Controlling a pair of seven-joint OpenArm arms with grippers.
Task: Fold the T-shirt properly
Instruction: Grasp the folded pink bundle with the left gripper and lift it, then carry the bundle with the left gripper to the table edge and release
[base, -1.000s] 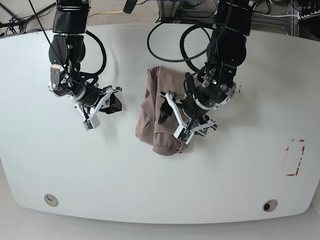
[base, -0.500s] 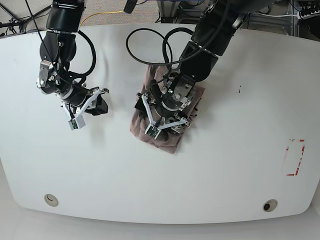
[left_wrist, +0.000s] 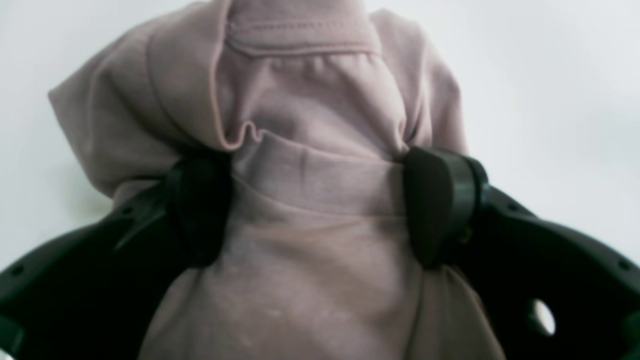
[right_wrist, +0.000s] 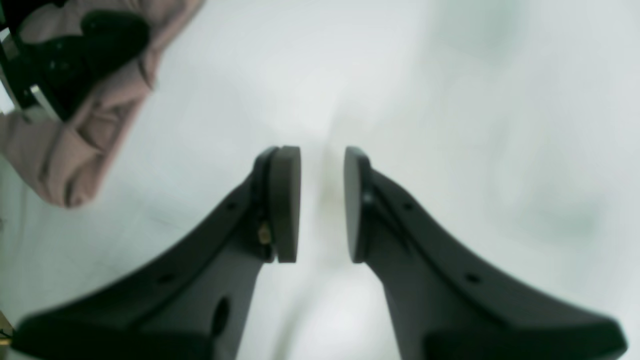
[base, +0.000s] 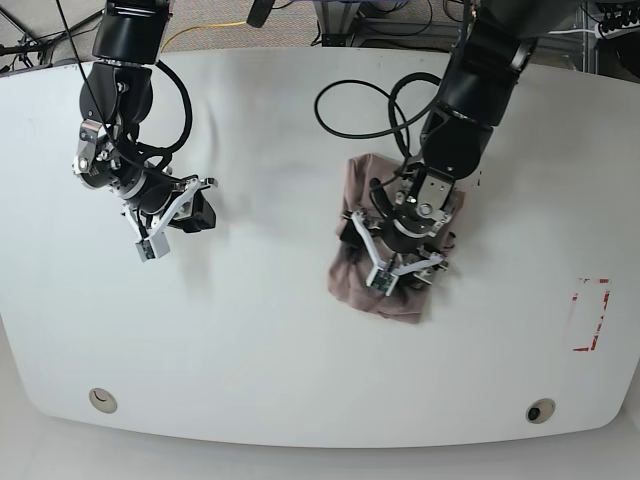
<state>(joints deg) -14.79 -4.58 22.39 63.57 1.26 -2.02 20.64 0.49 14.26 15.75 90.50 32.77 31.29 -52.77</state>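
Note:
The mauve T-shirt (base: 400, 300) lies bunched in a thick bundle right of the table's middle. My left gripper (base: 392, 250) sits on top of it. In the left wrist view the two black fingers (left_wrist: 435, 205) stand wide apart with a thick fold of the T-shirt (left_wrist: 320, 100) pinched between them, and the left gripper (left_wrist: 317, 210) is shut on that cloth. My right gripper (base: 192, 215) hovers over bare table far to the left. In the right wrist view the right gripper (right_wrist: 322, 205) is empty, its pads slightly apart. The T-shirt (right_wrist: 75, 150) shows in that view's top left corner.
The white table (base: 250, 350) has a red-marked rectangle (base: 588, 315) near its right edge. Two round holes (base: 100, 400) (base: 540, 410) sit near the front edge. Black cables (base: 360, 100) loop from the left arm over the table's back.
The left gripper came down onto the T-shirt bundle, then carried it to the right; the bundle now lies further right. The right arm shifted slightly left and then stayed.

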